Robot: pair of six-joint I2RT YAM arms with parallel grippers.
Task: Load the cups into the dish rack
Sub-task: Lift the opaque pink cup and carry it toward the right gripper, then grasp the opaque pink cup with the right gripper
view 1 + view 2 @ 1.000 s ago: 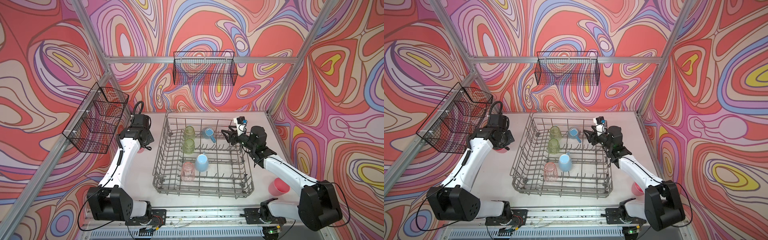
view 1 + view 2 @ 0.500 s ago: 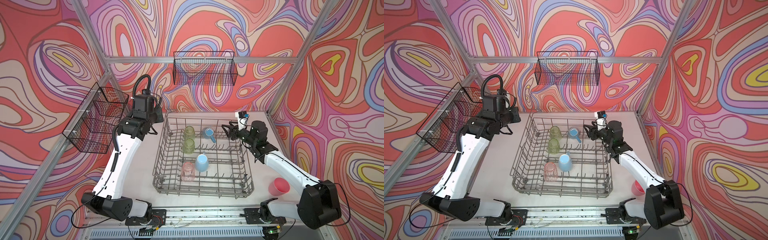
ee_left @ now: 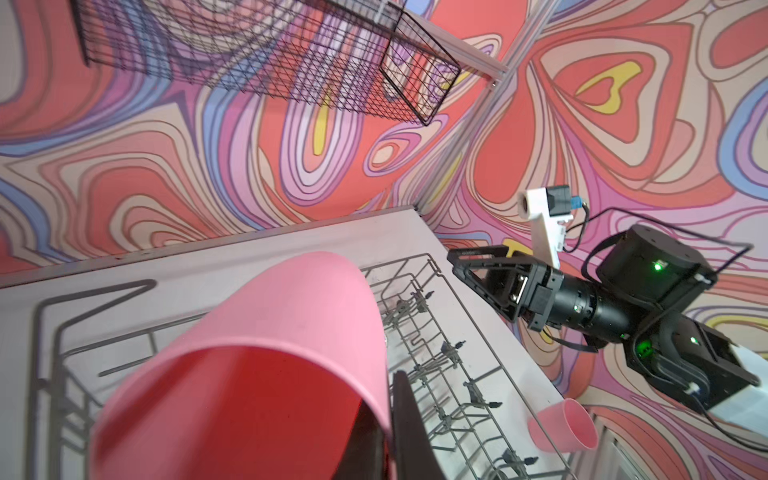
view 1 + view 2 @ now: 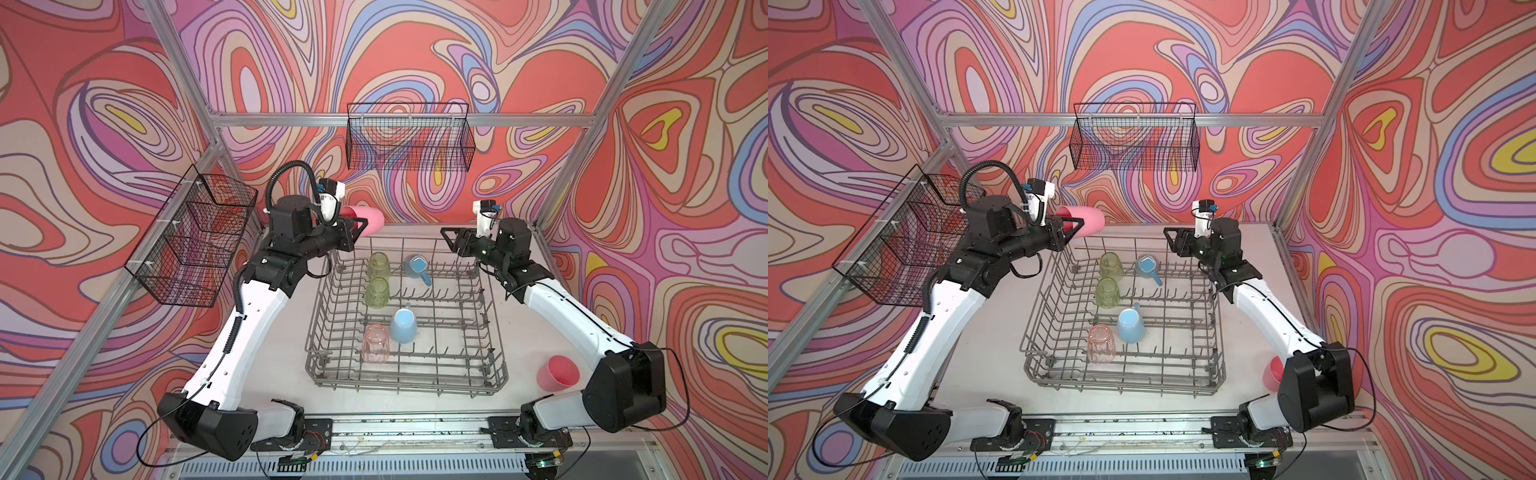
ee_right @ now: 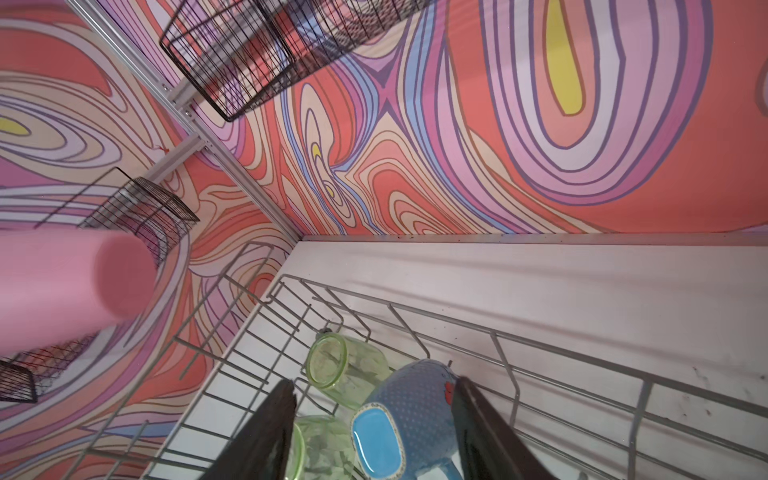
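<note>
While tight on pink cup (image 3: 291,316), left fingers (image 3: 407,419).

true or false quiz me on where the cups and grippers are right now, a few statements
1. Five cups sit in the dish rack. True: two green tumblers, two blue mugs, one pink tumbler.
2. The right gripper grips a blue mug. False: its jaws are open and empty above the rack's far right side.
3. The left gripper holds an opaque pink cup in the air. True.
4. The other opaque pink cup is in the rack. False: it is on the table, outside the rack, by the right arm's base.
</note>
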